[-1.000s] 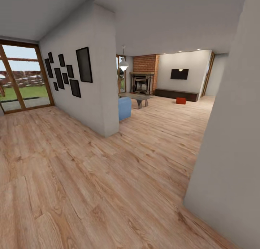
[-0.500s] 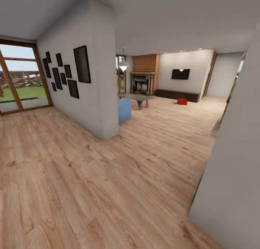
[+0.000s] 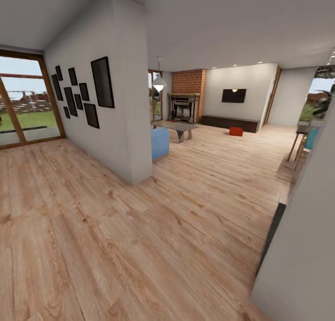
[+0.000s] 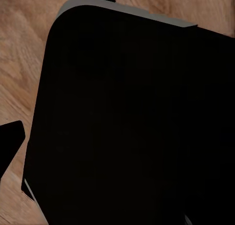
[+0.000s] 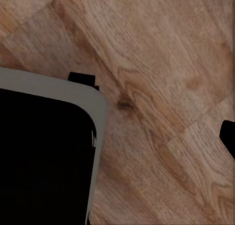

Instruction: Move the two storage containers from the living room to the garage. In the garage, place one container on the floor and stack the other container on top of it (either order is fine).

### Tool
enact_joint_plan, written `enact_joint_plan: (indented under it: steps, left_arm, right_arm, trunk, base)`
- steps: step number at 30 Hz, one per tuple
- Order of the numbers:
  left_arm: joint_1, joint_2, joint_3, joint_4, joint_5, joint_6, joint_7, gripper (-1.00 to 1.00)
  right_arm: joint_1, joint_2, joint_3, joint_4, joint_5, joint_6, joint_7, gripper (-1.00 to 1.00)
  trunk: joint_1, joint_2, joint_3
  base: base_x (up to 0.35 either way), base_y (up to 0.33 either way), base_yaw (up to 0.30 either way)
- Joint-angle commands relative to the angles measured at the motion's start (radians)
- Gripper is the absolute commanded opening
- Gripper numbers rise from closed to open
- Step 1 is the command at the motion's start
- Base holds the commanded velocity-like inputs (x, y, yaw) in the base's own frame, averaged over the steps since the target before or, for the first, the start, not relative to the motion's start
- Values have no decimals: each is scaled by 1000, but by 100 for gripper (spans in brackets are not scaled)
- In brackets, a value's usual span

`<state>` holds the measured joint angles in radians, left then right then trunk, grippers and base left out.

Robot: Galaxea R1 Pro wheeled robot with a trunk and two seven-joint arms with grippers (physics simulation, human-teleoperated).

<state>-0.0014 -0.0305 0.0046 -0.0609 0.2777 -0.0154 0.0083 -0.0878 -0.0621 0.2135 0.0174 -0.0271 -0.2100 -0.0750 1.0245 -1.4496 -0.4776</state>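
One orange-red storage container (image 3: pixel 236 131) sits small on the light wood plank floor far ahead, in front of the long dark bench (image 3: pixel 229 122) of the living room. Above the bench hangs the black TV (image 3: pixel 233 96), with the brick fireplace (image 3: pixel 186 95) to its left. The second container is out of view. Both wrist views look down on plank floor and my black base (image 4: pixel 127 122). A dark tip, perhaps a fingertip (image 4: pixel 10 142), pokes in at the left wrist view's edge, and another fingertip (image 5: pixel 228 136) at the right wrist view's edge.
A white partition wall (image 3: pixel 128 125) with black picture frames stands at the left, with a blue chair (image 3: pixel 160 142) and a low table (image 3: pixel 176 125) behind it. A white wall corner (image 3: pixel 302 246) is close at the right. A table with wooden legs and a teal chair stand beyond it. A glass door (image 3: pixel 23 102) is at the far left.
The whole head view has shifted: the camera has moved. The near right wall covers less of the picture, so a table, a teal chair and a window now show at the right. The container has stayed put.
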Motion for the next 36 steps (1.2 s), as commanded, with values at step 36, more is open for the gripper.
enact_joint_plan:
  steps: [36]
  left_arm:
    - [0, 0, -2, 1, 6, 1, 1, 100]
  right_arm:
    - [0, -1, 7, 2, -4, -9, -7, 100]
  trunk:
    - [1, 0, -1]
  base:
    - [322, 0, 0]
